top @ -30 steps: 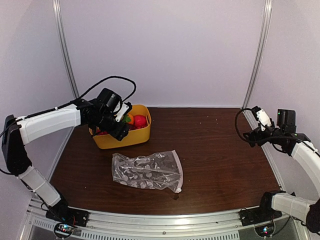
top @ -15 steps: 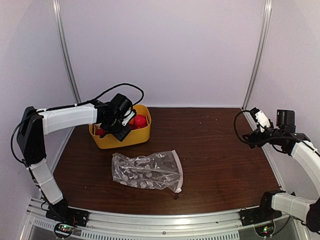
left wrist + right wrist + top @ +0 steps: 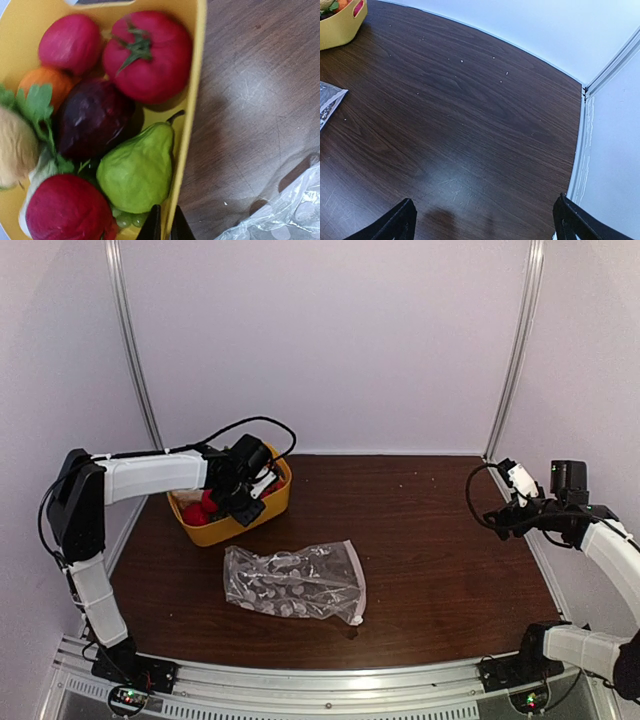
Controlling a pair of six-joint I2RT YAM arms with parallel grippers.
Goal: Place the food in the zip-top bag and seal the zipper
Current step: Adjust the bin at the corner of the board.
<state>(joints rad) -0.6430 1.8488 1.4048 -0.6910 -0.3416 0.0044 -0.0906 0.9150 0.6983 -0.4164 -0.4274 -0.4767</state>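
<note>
The food lies in a yellow tub (image 3: 215, 532): a red tomato (image 3: 150, 55), a green pear (image 3: 137, 172), a dark purple piece (image 3: 92, 125) and other red and orange pieces. My left gripper (image 3: 164, 227) is shut on the tub's near wall (image 3: 187, 150), one finger inside and one outside. In the top view that gripper (image 3: 245, 505) sits at the tub's right side. The zip-top bag (image 3: 295, 582) lies flat and crinkled in front of the tub; I cannot make out its zipper. My right gripper (image 3: 485, 210) hangs open over bare table at the far right, holding nothing.
A corner of the bag (image 3: 327, 107) and the tub (image 3: 340, 30) show at the left of the right wrist view. The dark wooden table (image 3: 430, 540) is walled at back and sides, with a metal rail along the right edge (image 3: 580, 150).
My left gripper has closed on the tub's wall, and the tub has slid and turned to the left. The right arm has barely moved.
</note>
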